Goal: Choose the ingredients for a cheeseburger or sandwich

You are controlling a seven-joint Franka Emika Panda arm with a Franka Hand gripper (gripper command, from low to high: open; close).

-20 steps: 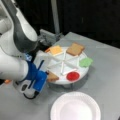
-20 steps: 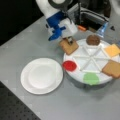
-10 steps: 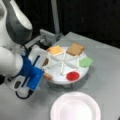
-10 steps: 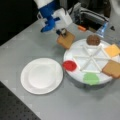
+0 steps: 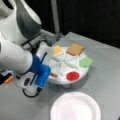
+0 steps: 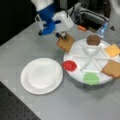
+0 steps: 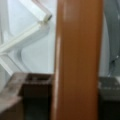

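- Over the near-left rim of the divided tray [image 6: 75,75], in a front view, the tool [image 6: 63,35] hangs clamped on a tan-brown toast slice [image 6: 65,43], which is tilted and lifted clear of the tray's compartments.
- That held toast slice fills the wrist view [image 7: 78,60] as an upright brown band between the two dark fingers [image 7: 35,85], with the white dividers of the tray [image 7: 30,35] behind it.
- In a front view the arm [image 5: 17,60] covers most of the grip; only a small brown edge of the held slice [image 5: 53,74] shows beside the blue wrist body, at the tray's [image 5: 82,72] left rim.
- A second toast slice lies flat in its own compartment in both front views [image 5: 75,49] [image 6: 112,69].
- The yellow-orange cheese square sits in a neighbouring compartment [image 5: 57,49] [image 6: 113,50].
- The dark brown patty [image 6: 93,39] shows in only one front view, at the tray's top; the arm hides it in the opposite one.
- The green leaf-shaped piece [image 5: 86,62] [image 6: 91,78] and the red disc [image 5: 73,75] [image 6: 69,65] lie in adjacent compartments.
- A white plate [image 5: 75,106] [image 6: 41,75] rests on the grey tabletop [image 6: 30,40] just beside the tray, with nothing on it.
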